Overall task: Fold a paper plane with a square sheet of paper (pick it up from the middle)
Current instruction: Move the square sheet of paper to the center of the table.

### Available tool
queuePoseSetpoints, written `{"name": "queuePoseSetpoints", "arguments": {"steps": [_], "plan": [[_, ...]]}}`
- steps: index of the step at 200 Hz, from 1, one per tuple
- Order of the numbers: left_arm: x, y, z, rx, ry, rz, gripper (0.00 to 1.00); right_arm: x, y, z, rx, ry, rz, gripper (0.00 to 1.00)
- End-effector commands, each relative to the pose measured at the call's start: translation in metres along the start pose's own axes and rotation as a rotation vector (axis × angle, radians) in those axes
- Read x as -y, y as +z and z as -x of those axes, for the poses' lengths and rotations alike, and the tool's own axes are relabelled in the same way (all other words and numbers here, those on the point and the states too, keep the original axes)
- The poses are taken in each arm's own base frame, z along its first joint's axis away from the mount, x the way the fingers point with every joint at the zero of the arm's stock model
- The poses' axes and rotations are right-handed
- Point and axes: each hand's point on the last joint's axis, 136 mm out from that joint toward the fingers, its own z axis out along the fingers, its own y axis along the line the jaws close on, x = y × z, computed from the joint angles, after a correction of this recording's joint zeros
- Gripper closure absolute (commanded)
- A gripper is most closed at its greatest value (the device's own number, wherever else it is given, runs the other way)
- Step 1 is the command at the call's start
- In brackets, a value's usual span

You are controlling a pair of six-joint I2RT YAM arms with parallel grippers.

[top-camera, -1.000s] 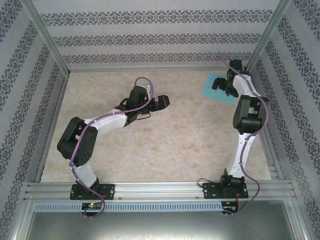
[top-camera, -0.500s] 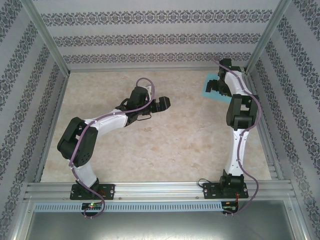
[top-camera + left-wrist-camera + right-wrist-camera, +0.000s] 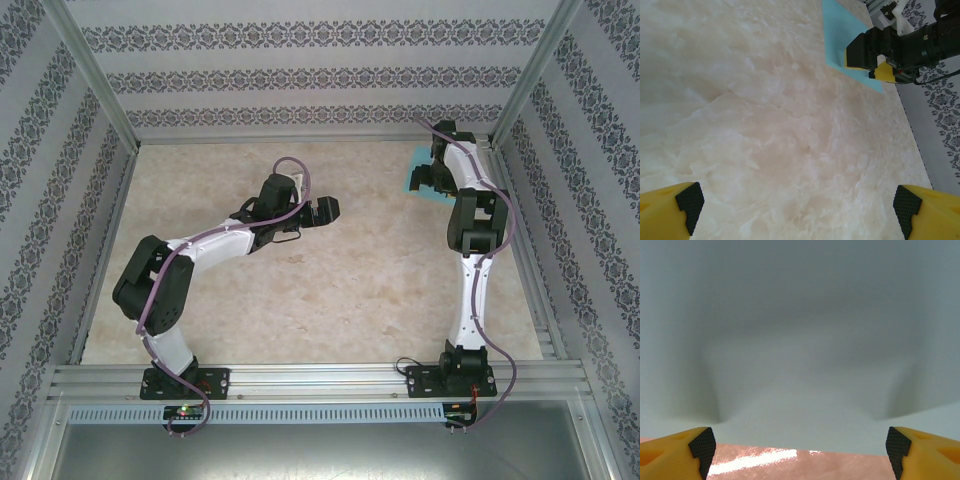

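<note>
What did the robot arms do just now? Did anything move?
The right arm straightened up, and the right gripper slid left over the sheet of paper, jaws open, holding nothing. The left gripper stayed open and still above the table. The paper seems not to have shifted.

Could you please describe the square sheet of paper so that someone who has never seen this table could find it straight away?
Start from the marbled beige table and go to its far right corner, beside the patterned wall. There the right arm's end effector is poised over a flat sheet of paper. It is the one plain light-cyan thing on the tabletop, thin and unmarked.
</note>
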Motion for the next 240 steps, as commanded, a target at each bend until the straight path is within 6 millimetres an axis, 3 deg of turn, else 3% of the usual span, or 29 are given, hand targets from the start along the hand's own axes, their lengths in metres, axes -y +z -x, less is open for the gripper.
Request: {"name": "queuePoseSetpoints", "arguments": {"steps": [1, 102, 171, 240], "plan": [[0.008, -0.009, -0.005, -0.013, 0.038, -0.011, 0.00, -0.001, -0.001, 0.000, -0.013, -0.003, -0.018, 0.11], [-0.002, -0.005, -0.015, -0.046, 0.050, 0.017, 0.00, -0.013, 0.014, -0.009, -0.079, -0.040, 0.006, 0.18], [-0.004, -0.006, -0.018, -0.056, 0.055, 0.019, 0.00, -0.031, 0.010, -0.034, -0.129, -0.118, -0.004, 0.20], [-0.004, -0.018, -0.019, -0.038, 0.067, 0.028, 0.00, -0.065, -0.003, -0.080, -0.161, -0.201, 0.023, 0.22]]}}
